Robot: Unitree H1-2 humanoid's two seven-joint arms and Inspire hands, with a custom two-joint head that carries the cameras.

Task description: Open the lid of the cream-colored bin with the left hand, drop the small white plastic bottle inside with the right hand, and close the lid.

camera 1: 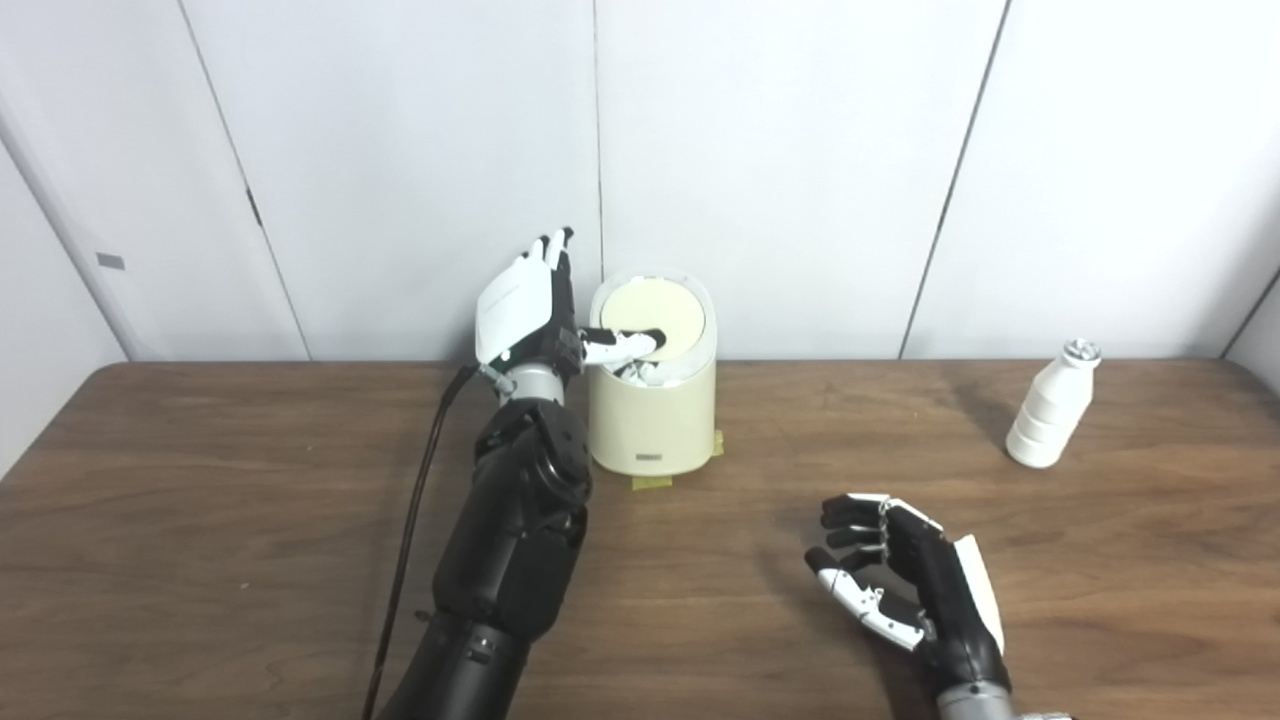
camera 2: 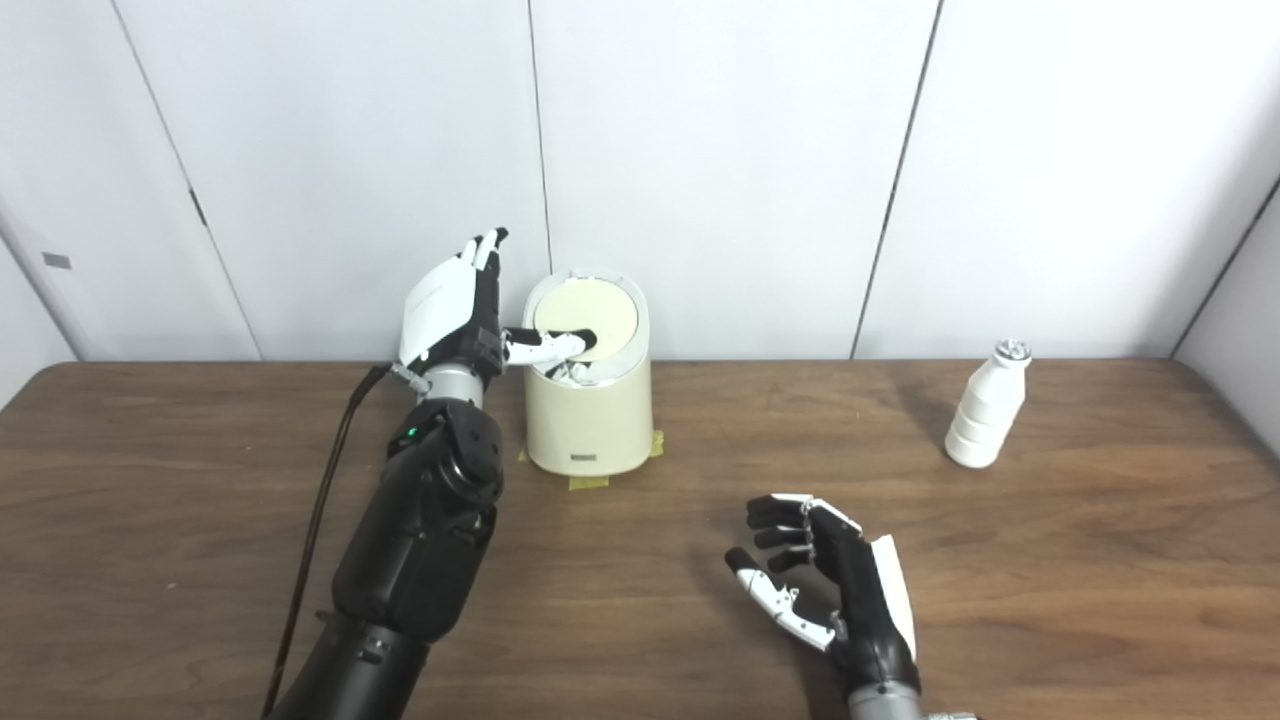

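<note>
We are in the first step: opening the lid. The left hand [camera 1: 528,305] stands upright just left of the bin [camera 1: 652,420], fingers straight and apart, holding nothing. Its thumb [camera 1: 625,345] reaches right across the front edge of the lid [camera 1: 655,317] and presses on it. The lid is tilted, its far edge raised and its near edge dipped, so a gap shows at the front; crumpled white material is visible inside. We judge the lid to be partly swung, not fully open.

The right hand [camera 1: 905,585] hovers over the near right part of the table [camera 1: 200,520], palm turned inward, fingers loosely curled and apart, gripping nothing. The bottle [camera 1: 1050,420] stands upright at the far right of the table, well apart from both the bin and the right hand.

Next move, as we judge it: the thumb must push the lid further to widen the opening, while the right hand travels right and away to grasp the bottle around its body.

Materials and shapes:
- Bin: smooth cream plastic, rounded cylinder, small label at the base, yellow tape [camera 1: 655,482] under its foot.
- Lid: flat pale-yellow disc in a translucent ring.
- Bottle: matte white plastic, stepped ribbed body, narrow neck, silvery foil cap.
- Table: dark brown wood grain, low sheen.
</note>
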